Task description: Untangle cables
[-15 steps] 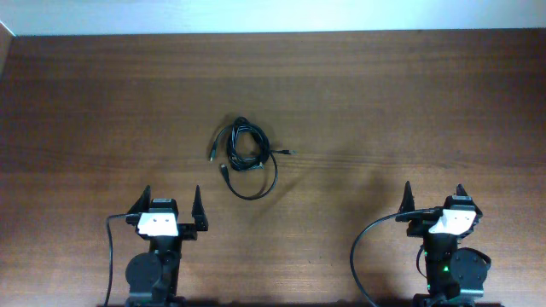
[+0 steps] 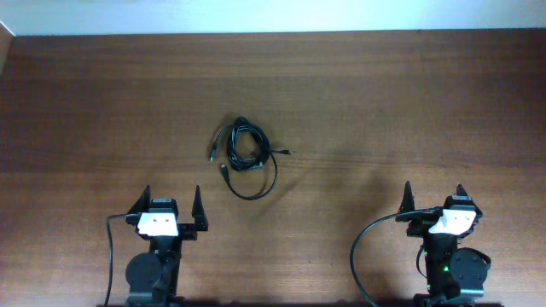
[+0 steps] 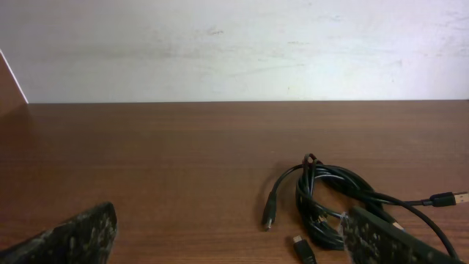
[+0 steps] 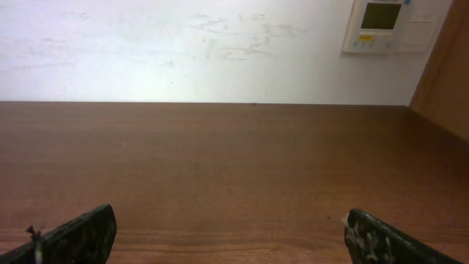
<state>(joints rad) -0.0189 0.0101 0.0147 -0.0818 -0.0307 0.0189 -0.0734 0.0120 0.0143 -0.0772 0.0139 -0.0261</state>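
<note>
Your left gripper point(image 2: 171, 198) and right gripper point(image 2: 434, 194) both sit spread wide, holding nothing, likely a start pose, with the cable bundle point(image 2: 246, 156) coiled ahead and slightly right of the left fingers point(image 2: 198, 203), far left of the right ones.

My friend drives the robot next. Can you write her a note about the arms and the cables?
Left gripper: jaws open, empty, at the near edge of the table.
Right gripper: jaws open, empty, also at the near edge.
Cables: one tangled black bundle mid-table, closer to the left gripper.
Done: nothing; neither gripper touches the cables.
Left to do: grasp the bundle and pull the cables apart.
</note>
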